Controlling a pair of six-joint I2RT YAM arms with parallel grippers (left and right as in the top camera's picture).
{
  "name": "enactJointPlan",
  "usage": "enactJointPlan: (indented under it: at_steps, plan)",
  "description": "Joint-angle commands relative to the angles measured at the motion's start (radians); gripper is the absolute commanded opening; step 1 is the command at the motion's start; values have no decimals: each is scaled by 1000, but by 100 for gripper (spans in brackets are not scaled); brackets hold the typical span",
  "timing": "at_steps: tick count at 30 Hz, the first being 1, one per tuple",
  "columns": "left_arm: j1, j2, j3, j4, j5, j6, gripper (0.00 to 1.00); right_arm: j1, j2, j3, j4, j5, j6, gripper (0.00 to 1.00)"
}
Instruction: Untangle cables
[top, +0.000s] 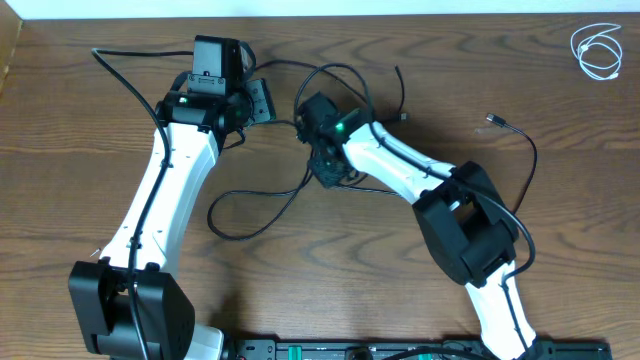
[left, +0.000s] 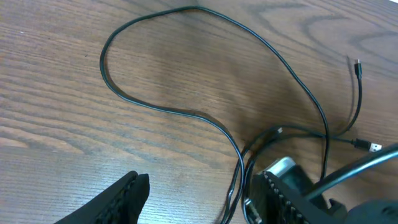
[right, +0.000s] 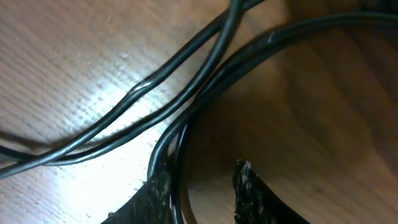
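Observation:
The long black cable (top: 211, 218) sprawls in loops across the middle of the table, and one plug end (top: 493, 120) lies to the right. The white cable (top: 598, 50) lies coiled by itself at the far right corner. My left gripper (top: 260, 100) (left: 202, 193) stands open high over the wood, and two black cable (left: 193, 114) strands run below its fingers, nearer the right one. My right gripper (top: 330, 172) (right: 202, 186) is down at the tangle with its jaws apart. A black cable (right: 138, 87) strand lies along the inside of its left finger (right: 155, 199).
Both arms reach in from the near edge, and their wrists nearly meet at the table's centre. Thick black robot wires (top: 522, 240) hang along the right arm. The table's far edge (top: 320, 17) runs just behind the left gripper.

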Motion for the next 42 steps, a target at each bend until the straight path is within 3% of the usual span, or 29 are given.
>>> enactJointPlan:
  at_steps: [1, 6, 14, 20, 28, 33, 42]
  plan:
    - [0, 10, -4, -6, -13, -1, 59, 23, 30, -1, -21, 34, -39, 30]
    - [0, 10, -4, -11, -13, -1, 59, 25, 30, 0, -42, 33, -47, 29]
    - [0, 10, -4, -11, -13, -1, 59, 24, 37, 0, -31, 32, -55, 1]
    - [0, 10, -4, -11, -13, -1, 59, 1, 36, 51, -64, -11, -39, 1]
    - [0, 10, -4, -11, -13, -2, 59, -194, -29, 394, -431, -238, -125, 1]
    - [0, 10, -4, -11, -3, -2, 59, -299, -62, 512, -559, -386, -217, 1]
    - [-9, 11, -4, 5, 250, 6, 63, -488, -106, 591, -643, -663, -253, 1]
